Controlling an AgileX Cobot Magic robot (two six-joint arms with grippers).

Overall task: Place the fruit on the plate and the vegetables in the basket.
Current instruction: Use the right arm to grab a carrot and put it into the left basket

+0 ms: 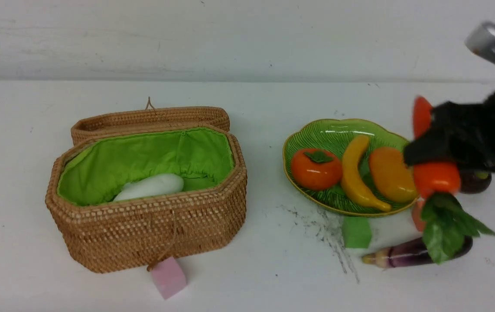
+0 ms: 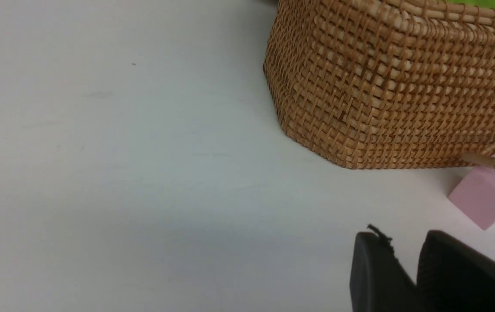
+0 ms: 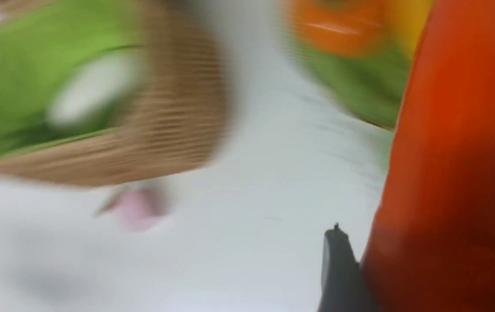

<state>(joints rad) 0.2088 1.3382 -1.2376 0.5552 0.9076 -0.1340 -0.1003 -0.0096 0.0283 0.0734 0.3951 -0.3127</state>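
— How far along am I?

— More than halfway, by my reckoning. The persimmon (image 1: pixel 316 169), banana (image 1: pixel 356 173) and mango (image 1: pixel 390 173) lie on the plate (image 1: pixel 312 129), and the white vegetable (image 1: pixel 150 186) sits in the open basket (image 1: pixel 152 234). Your right gripper (image 1: pixel 431 151) is pinching the carrot (image 1: pixel 436 177) and holds it clear of the table, over the plate's right edge, leaves hanging down.

— What's left?

— Carry that carrot across to the basket. After it, the eggplant (image 1: pixel 408 255) on the table in front of the plate, then the mangosteen (image 1: pixel 475 181) just right of the plate, half hidden behind your gripper.

— Anything in the way?

— A green cube (image 1: pixel 356 232) touches the plate's near rim and a pink cube (image 1: pixel 168 277) sits by the basket's front wall; neither blocks the path across. Your left gripper (image 2: pixel 408 251) hangs low beside the basket, pads close together and holding nothing; whether they quite meet I cannot tell
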